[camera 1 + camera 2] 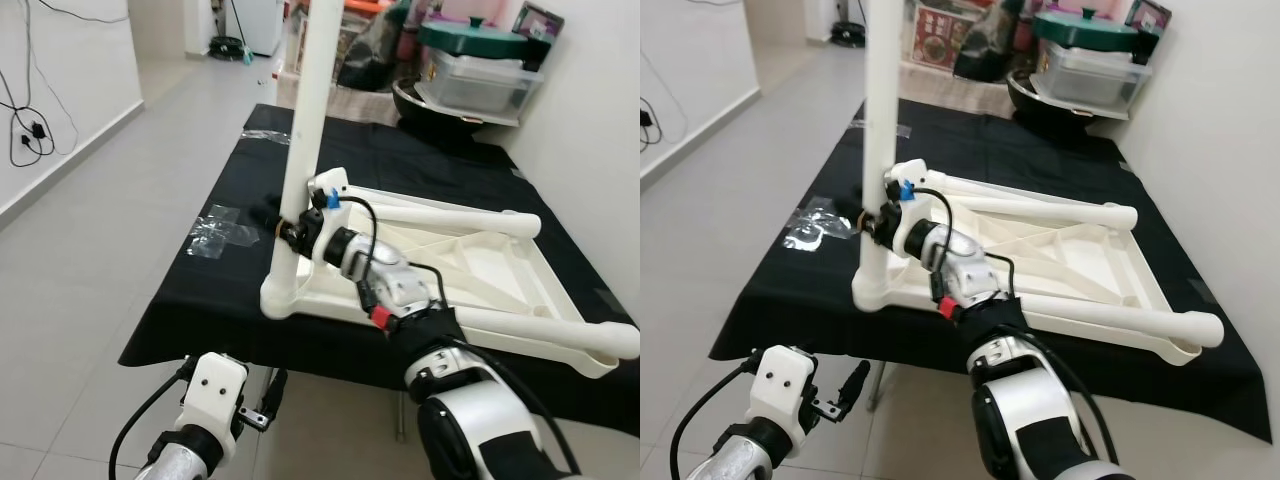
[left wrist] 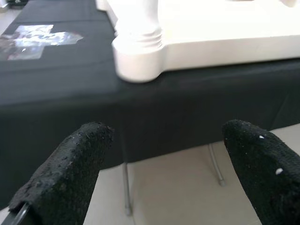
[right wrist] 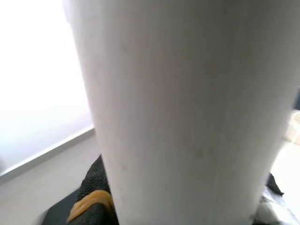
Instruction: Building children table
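Right hand (image 1: 292, 232) clamped on upright leg (image 1: 312, 110) at centre frame, seated in inverted tabletop (image 1: 480, 270) on counter (image 1: 210, 290). Left hand (image 2: 164, 173), fingers apart, lower left.

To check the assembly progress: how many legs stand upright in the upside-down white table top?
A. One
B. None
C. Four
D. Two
A: one white leg stands upright in the table top corner, with the right gripper at it; the other legs lie flat.

Right tool (image 1: 876, 222) around upright leg (image 1: 880, 130)
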You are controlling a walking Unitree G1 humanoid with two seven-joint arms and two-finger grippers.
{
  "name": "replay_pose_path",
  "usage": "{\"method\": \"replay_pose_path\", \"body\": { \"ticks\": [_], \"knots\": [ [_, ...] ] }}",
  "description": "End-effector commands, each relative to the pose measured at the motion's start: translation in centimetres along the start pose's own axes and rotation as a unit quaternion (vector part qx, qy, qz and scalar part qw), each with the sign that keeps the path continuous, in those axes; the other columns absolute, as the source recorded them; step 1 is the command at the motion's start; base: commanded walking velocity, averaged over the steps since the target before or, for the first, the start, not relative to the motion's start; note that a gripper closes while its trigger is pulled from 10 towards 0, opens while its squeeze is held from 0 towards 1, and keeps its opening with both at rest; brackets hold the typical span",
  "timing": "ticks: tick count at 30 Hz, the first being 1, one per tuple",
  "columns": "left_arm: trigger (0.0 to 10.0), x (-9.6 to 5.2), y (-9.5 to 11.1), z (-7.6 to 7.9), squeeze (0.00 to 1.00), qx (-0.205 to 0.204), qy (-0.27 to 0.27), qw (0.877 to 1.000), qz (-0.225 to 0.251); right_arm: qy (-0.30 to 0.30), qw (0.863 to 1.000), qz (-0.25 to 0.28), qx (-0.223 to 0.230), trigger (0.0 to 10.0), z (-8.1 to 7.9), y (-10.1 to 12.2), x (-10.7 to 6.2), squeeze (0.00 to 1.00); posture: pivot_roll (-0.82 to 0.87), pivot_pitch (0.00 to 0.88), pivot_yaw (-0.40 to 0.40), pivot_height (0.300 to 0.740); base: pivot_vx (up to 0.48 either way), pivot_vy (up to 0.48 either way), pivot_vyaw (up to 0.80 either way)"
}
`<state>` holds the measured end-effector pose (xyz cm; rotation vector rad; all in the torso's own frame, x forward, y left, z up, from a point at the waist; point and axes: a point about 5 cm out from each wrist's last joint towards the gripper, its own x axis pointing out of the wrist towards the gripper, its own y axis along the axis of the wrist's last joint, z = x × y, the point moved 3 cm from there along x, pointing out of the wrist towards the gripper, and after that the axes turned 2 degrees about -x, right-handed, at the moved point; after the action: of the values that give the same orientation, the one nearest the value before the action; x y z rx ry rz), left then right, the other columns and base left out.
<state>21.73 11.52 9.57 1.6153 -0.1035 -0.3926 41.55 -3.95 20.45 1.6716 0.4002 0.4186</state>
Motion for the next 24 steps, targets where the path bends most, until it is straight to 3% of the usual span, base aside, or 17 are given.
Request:
{"method": "replay_pose_path", "body": {
  "ticks": [1,2,3,7,8,10,11,12,13,17,18,21,22,23,24],
  "knots": [
    [10.0,0.0,-0.2,0.3,0.0,0.002,-0.007,1.0,-0.003,-0.254,0.966,-0.031,0.031,0.0,6.3,-2.3,-2.9,0.0,0.14,0.026,-0.165,0.74,0.0,0.0,0.0],
    [10.0,0.0,-0.2,0.2,0.0,0.002,-0.006,1.0,-0.003,-0.304,0.951,-0.03,0.041,0.0,6.6,-2.6,-3.8,0.0,0.15,0.029,-0.166,0.74,0.0,0.0,0.0],
    [10.0,0.0,-0.2,0.2,0.0,0.003,-0.006,1.0,-0.003,-0.32,0.945,-0.032,0.054,0.0,6.2,-2.9,-4.1,0.0,0.15,0.03,-0.165,0.74,0.0,0.0,0.0],
    [10.0,0.0,-0.1,0.2,0.0,0.003,-0.006,1.0,-0.003,-0.327,0.942,-0.032,0.071,0.0,5.1,-3.2,-4.2,0.0,0.15,0.031,-0.166,0.74,0.0,0.0,0.0],
    [10.0,0.0,-0.1,0.2,0.0,0.003,-0.005,1.0,-0.003,-0.304,0.948,-0.025,0.084,6.7,4.0,-3.0,-3.6,0.0,0.14,0.032,-0.166,0.74,0.0,0.0,0.0],
    [10.0,0.0,-0.1,0.2,0.0,0.003,-0.005,1.0,-0.003,-0.292,0.952,-0.018,0.093,6.7,3.3,-2.9,-3.2,0.0,0.14,0.032,-0.166,0.74,0.0,0.0,0.0],
    [10.0,0.0,-0.1,0.3,0.0,0.003,-0.005,1.0,-0.002,-0.264,0.959,-0.007,0.101,10.0,2.5,-2.5,-2.6,0.0,0.14,0.032,-0.167,0.74,0.0,0.0,0.0],
    [10.0,0.0,-0.1,0.3,0.0,0.003,-0.005,1.0,-0.002,-0.247,0.963,0.0,0.105,10.0,2.0,-2.3,-2.3,0.89,0.14,0.032,-0.167,0.74,0.0,0.0,0.0],
    [10.0,0.1,-0.1,0.3,0.0,0.003,-0.006,1.0,-0.002,-0.221,0.969,0.015,0.107,10.0,1.3,-1.8,-1.9,1.0,0.14,0.032,-0.164,0.74,0.0,0.0,0.0],
    [10.0,0.1,-0.1,0.3,0.0,0.002,-0.005,1.0,-0.002,-0.173,0.978,0.032,0.11,10.0,0.3,-1.2,-1.4,1.0,0.14,0.033,-0.167,0.74,0.0,0.0,0.0],
    [10.0,0.1,-0.1,0.3,0.0,0.001,-0.005,1.0,-0.002,-0.142,0.981,0.036,0.126,10.0,-0.3,-1.0,-1.1,0.0,0.14,0.035,-0.165,0.74,0.0,0.0,0.0],
    [10.0,0.2,-0.1,0.3,0.0,0.001,-0.005,1.0,-0.001,-0.011,0.989,0.046,0.141,10.0,-1.8,-0.2,-1.2,0.0,0.14,0.033,-0.166,0.74,0.0,0.0,0.0],
    [10.0,0.2,-0.1,0.3,0.0,0.001,-0.005,1.0,-0.001,-0.011,0.989,0.046,0.141,10.0,-1.8,-0.2,-1.2,0.0,0.14,0.033,-0.166,0.74,0.0,0.0,0.0],
    [10.0,0.2,-0.1,0.3,0.0,0.001,-0.006,1.0,-0.001,0.048,0.989,0.043,0.133,10.0,-2.2,-0.1,-1.5,0.0,0.14,0.034,-0.166,0.74,0.0,0.0,0.0],
    [10.0,0.2,-0.1,0.3,0.0,0.001,-0.006,1.0,-0.001,0.048,0.989,0.043,0.133,10.0,-2.2,-0.1,-1.5,0.0,0.14,0.034,-0.166,0.74,0.0,0.0,0.0]
  ]
}}
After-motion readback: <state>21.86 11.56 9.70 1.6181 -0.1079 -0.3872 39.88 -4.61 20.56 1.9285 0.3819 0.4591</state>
